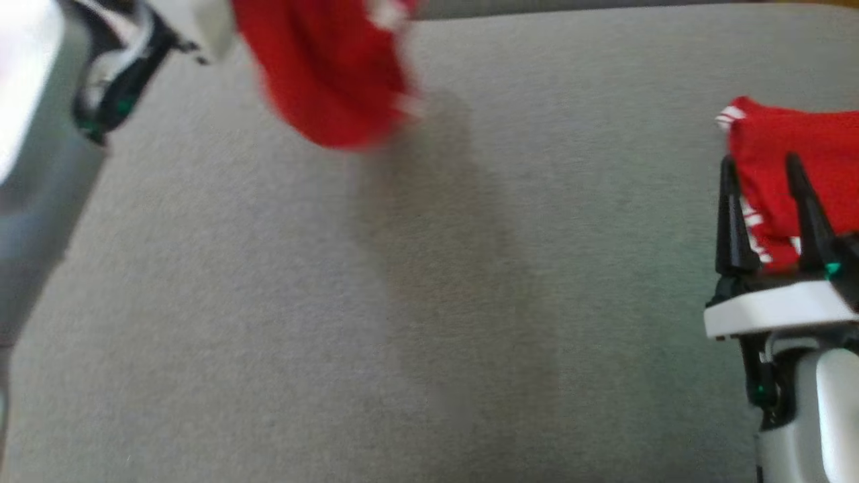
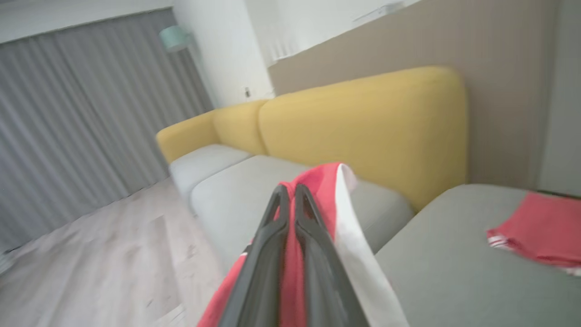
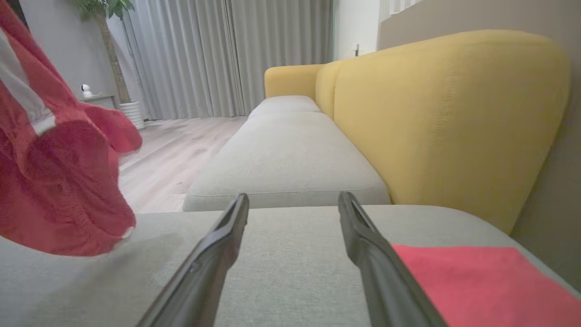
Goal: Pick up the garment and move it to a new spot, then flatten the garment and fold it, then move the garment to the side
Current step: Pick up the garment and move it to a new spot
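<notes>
The 1st step is in hand. The left end effector (image 2: 290, 188), its 2 fingers pressed together on a fold of the red garment (image 1: 329, 74), holds it hanging at the upper left of the head view, over the grey sofa seat (image 1: 429, 302). The right end effector (image 1: 760, 164) stands wide open and empty at the lower right, just in front of a 2nd red garment (image 1: 798, 154) lying flat there.

Next, I judge, the held cloth must come down onto the bare seat in the middle, with room left to spread it.

Motion blur smears the hanging cloth and the frame cuts off its top. So its shape, which part is pinched, and whether its hem touches the seat cannot be told.
</notes>
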Robot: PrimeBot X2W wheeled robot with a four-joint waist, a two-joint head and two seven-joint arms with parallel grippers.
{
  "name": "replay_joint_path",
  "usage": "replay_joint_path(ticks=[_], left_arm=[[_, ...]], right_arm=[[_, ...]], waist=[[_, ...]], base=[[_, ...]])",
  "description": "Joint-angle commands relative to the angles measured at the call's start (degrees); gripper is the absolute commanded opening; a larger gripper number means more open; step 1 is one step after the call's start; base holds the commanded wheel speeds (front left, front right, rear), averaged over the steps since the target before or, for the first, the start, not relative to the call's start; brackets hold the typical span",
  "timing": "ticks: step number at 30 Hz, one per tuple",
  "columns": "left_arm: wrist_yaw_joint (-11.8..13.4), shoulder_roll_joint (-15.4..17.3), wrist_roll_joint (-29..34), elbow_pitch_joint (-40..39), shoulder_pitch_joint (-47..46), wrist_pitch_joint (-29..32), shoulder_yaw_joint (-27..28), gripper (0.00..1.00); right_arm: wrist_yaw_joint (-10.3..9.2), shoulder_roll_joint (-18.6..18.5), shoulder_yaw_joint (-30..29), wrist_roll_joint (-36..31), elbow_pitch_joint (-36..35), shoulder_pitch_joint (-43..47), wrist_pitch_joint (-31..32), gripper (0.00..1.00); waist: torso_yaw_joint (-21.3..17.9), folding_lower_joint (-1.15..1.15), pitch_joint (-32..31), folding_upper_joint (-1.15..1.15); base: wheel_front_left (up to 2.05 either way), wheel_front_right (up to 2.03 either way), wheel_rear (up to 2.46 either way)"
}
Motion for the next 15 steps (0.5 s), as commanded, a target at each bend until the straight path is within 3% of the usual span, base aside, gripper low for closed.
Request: replay_joint_path(ticks=[1,8,15], left_arm=[[0.11,1.15,-2.19,-4.1,-1.87,0.93,1.8,0.0],[1.36,1.25,-9.13,-9.42,11.07,2.66,0.15,0.0],[2.19,2.05,-11.76,-2.02,22.5,0.35,-1.76,0.0]], right_arm=[[0.37,-0.16,0.46,0.58,-1.29,0.24,-0.9,1.0],[0.37,-0.16,-0.69,1.07,-0.35,1.76,-1.77,1.0],[0.37,-0.16,0.79,1.65,0.09,-0.5,-2.57,1.0]], waist=[[-2.49,0.02,-2.13,-0.01],[-2.64,0.02,0.77,-0.01],[-3.4,0.02,6.28,-0.01]], base=[[0.0,0.0,0.0],[0.0,0.0,0.0],[0.0,0.0,0.0]])
